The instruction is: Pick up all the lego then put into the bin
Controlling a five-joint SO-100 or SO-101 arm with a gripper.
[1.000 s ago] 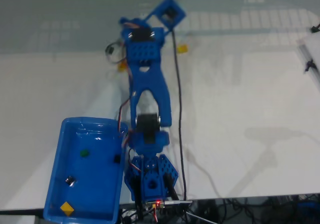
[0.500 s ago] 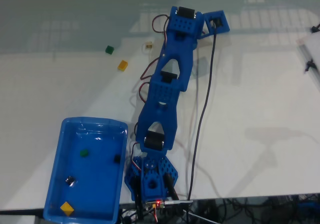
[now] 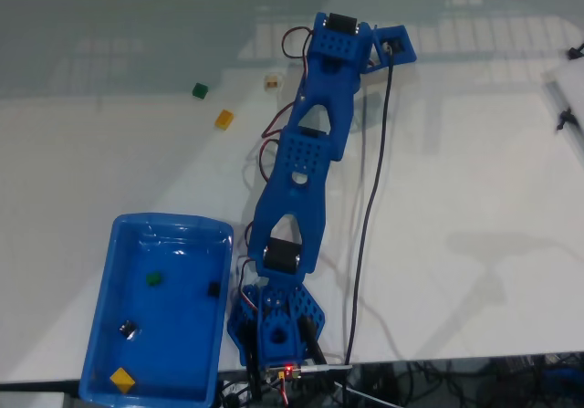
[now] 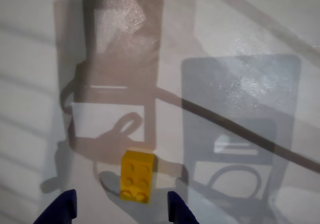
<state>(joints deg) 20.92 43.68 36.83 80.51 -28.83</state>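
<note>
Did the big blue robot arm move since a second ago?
Yes. The blue robot arm swung to the right in the fixed view and stretched out, away from the shallow blue plastic bin.

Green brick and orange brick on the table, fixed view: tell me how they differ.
The green brick is dark; the orange brick is a brighter orange-yellow. The green brick lies farther from the bin, toward the picture's top left; the orange brick lies nearer the arm. The orange brick looks slightly larger. Both are tiny, sit loose on the white table, apart, not yet binned.
</note>
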